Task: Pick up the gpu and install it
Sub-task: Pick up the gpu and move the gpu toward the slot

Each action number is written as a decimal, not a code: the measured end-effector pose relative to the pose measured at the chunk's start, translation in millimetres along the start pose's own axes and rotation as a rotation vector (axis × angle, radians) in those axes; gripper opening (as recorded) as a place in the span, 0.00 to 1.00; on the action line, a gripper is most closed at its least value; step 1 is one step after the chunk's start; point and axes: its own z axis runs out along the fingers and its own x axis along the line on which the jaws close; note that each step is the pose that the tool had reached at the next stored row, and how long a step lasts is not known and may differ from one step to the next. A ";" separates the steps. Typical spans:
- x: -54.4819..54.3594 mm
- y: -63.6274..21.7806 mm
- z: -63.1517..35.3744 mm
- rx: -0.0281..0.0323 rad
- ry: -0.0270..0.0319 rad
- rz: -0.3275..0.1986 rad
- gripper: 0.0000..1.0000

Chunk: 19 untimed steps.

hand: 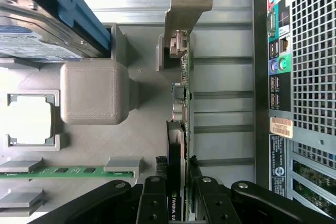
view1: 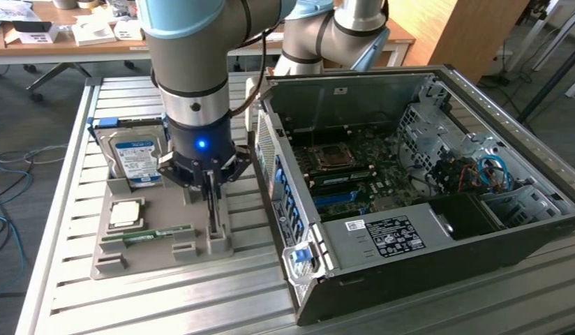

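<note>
- The fingers [hand: 153, 203] are clamped on the gpu [hand: 182, 129], one on each flat face of the card, near one end of it.
- In the exterior view the arm [view1: 199, 105] reaches straight down over the holder [view1: 167, 213], with the fingers closed on the upper edge of the gpu [view1: 214, 225].
- The gpu stands on edge in its slot at the side of the holder nearest the case [view1: 511, 118]. Its lower edge looks seated in the slot.
- In the wrist view the card is seen edge-on, thin and dark, with a silver metal bracket [hand: 186, 3] at the end away from the fingers.
- The holder [hand: 142, 140] is a grey tray that lies on the slatted metal table [view1: 83, 300], just beside the case.
- A drive [view1: 139, 159] with a blue-white label stands upright at the far end of the holder, well apart from the gpu.
- A square chip [view1: 126, 213] lies flat in a recess at the side of the holder away from the gpu.
- A green memory stick [view1: 148, 236] lies in a slot near the chip, running across the holder toward the gpu but not touching it.
- The case lies open on the table, with its board facing up and its rear grille [hand: 310, 51] toward the holder.
</note>
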 end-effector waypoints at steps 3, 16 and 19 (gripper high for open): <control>-0.2 0.4 -7.7 0.0000 0.0000 0.000 0.26; -1.2 2.3 -46.3 -0.0001 -0.0001 0.000 0.26; -1.5 2.8 -57.5 0.0000 0.0000 0.000 0.26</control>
